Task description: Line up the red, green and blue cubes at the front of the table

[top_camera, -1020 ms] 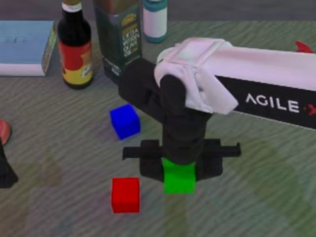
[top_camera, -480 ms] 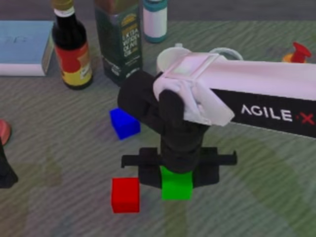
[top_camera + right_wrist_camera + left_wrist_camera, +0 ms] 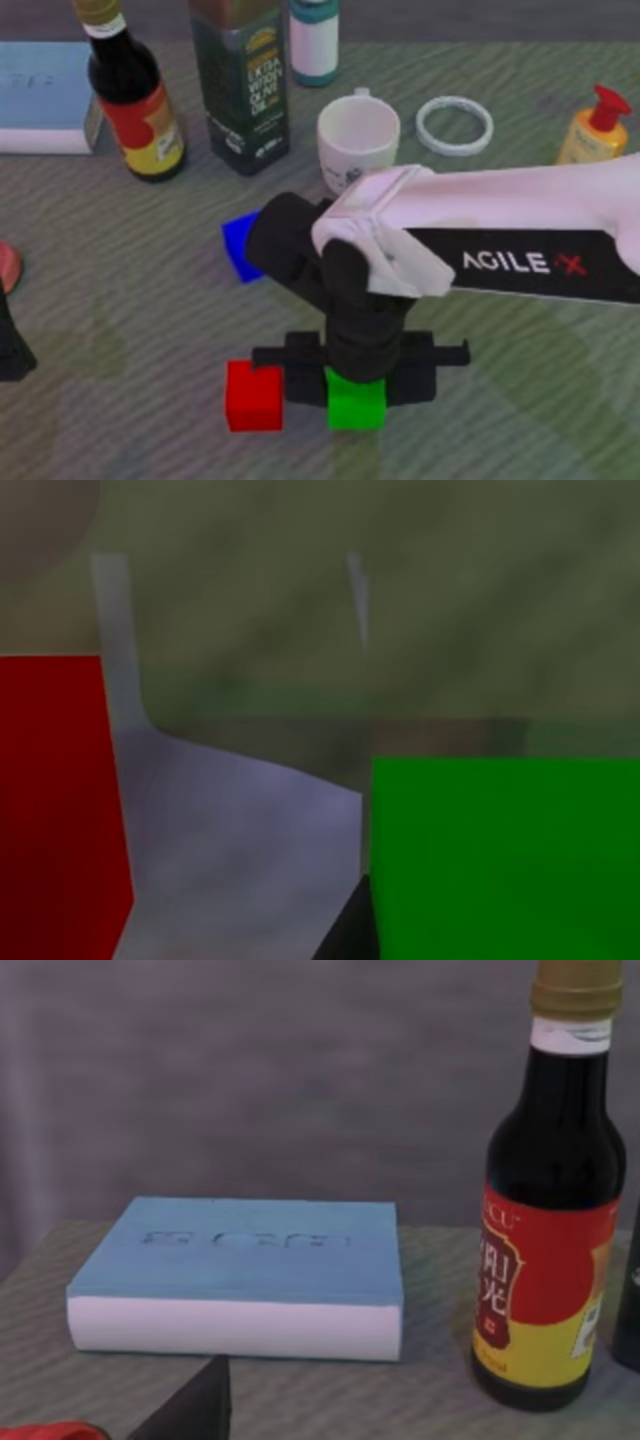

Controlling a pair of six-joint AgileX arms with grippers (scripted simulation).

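Along the far side stand a blue book (image 3: 50,95) at left, a sauce bottle (image 3: 130,95), an olive oil tin (image 3: 240,85), a white mug (image 3: 357,140), a white ring (image 3: 455,125) and a yellow dispenser (image 3: 595,128) at right.

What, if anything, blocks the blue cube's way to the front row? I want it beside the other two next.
The right arm itself: it overhangs part of the blue cube, and its gripper sits on the green cube in the row. The table between blue and the red cube looks bare.
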